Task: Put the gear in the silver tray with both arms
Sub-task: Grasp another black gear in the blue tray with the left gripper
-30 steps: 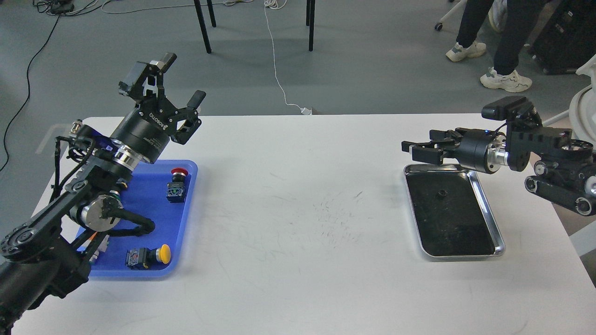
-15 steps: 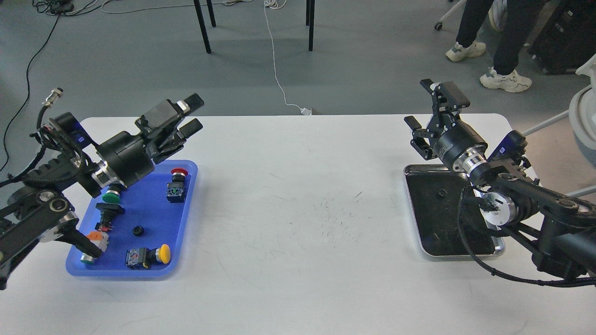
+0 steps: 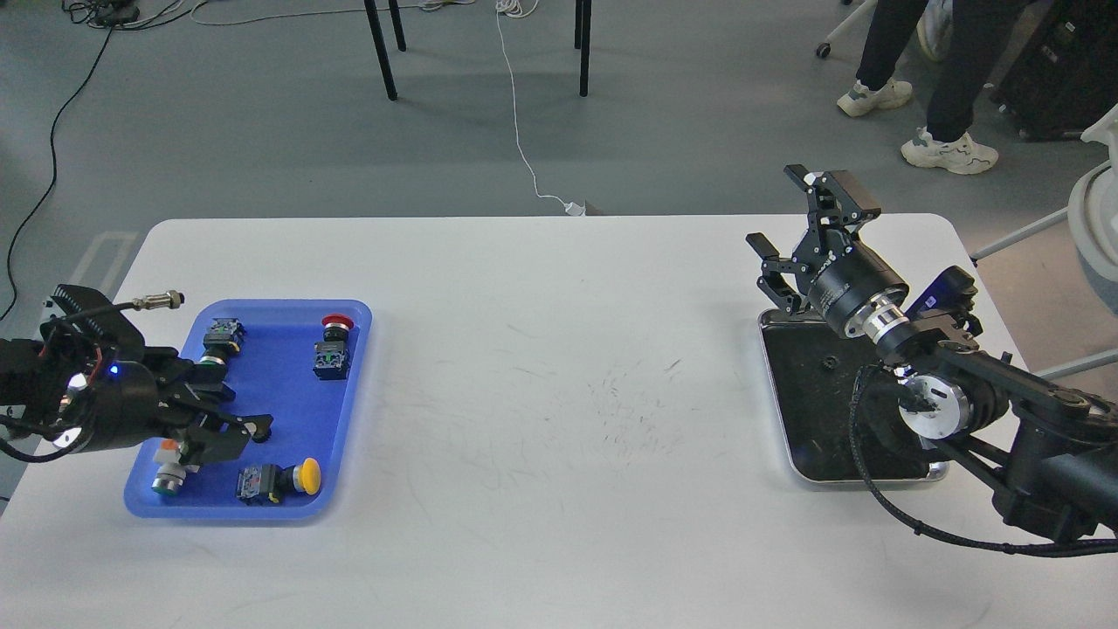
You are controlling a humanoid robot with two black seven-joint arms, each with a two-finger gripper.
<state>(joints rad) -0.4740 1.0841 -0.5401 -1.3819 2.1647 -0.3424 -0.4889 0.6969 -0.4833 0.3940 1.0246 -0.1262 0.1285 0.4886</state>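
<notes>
The silver tray point(image 3: 792, 457) lies at the right of the white table, and a small dark gear point(image 3: 825, 362) rests on its dark bottom. My right gripper point(image 3: 774, 206) is open and empty, raised above the tray's far end, and the right arm crosses over the tray's right side. My left gripper point(image 3: 248, 411) is open, low over the blue plastic tray point(image 3: 288, 402), with its fingers pointing right. A small black gear-like part point(image 3: 261, 427) lies at the tip of its lower finger; I cannot tell whether they touch.
The blue tray also holds a red push button point(image 3: 334, 324), a yellow push button point(image 3: 305, 476), a black switch block point(image 3: 223, 332) and others partly hidden under my left gripper. Chair legs, a white cable and a person's legs point(image 3: 948, 79) are beyond the table's far edge.
My left arm has swung down and back, and its gripper has dropped from above the blue tray's far edge to low over the tray. My right gripper has shifted slightly left and stays open.
</notes>
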